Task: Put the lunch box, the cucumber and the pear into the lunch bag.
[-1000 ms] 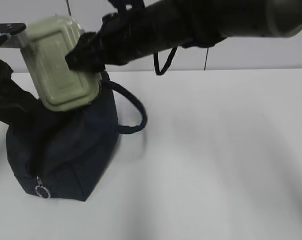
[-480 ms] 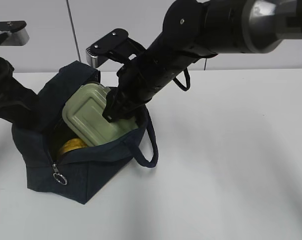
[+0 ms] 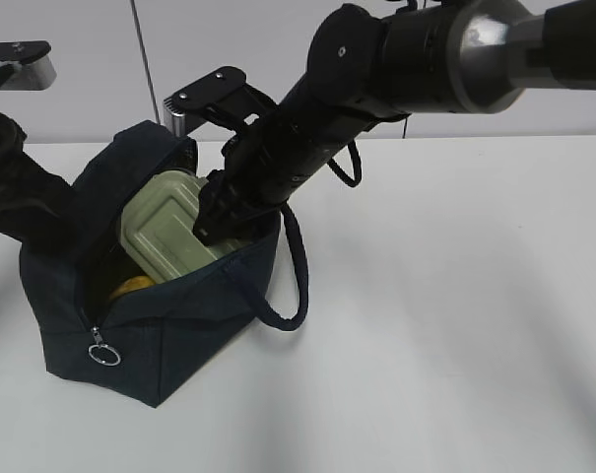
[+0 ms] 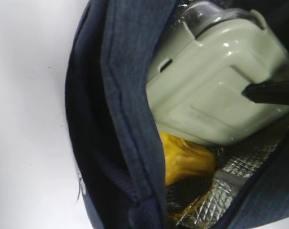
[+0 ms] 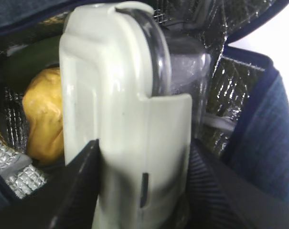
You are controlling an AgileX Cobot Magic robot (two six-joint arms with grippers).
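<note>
White table (image 3: 455, 325) filled the foreground, smooth, w/ soft grey shadows across it. Behind it stood a pale grey wall (image 3: 91, 108) split by thin dark vertical seams, poss. panel joints. Light was even and diffuse; no window or floor visible.

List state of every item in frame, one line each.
Dark navy fabric lunch bag: unzipped, mouth open, upright on table.
Clear glass lunch box with sage-green lid: lid on, tilted, partly inside bag.
Yellow pear: inside bag, under box.
Dark green cucumber: inside bag.
Right gripper: clamped on box.
Left gripper: fingers out of view.
</note>
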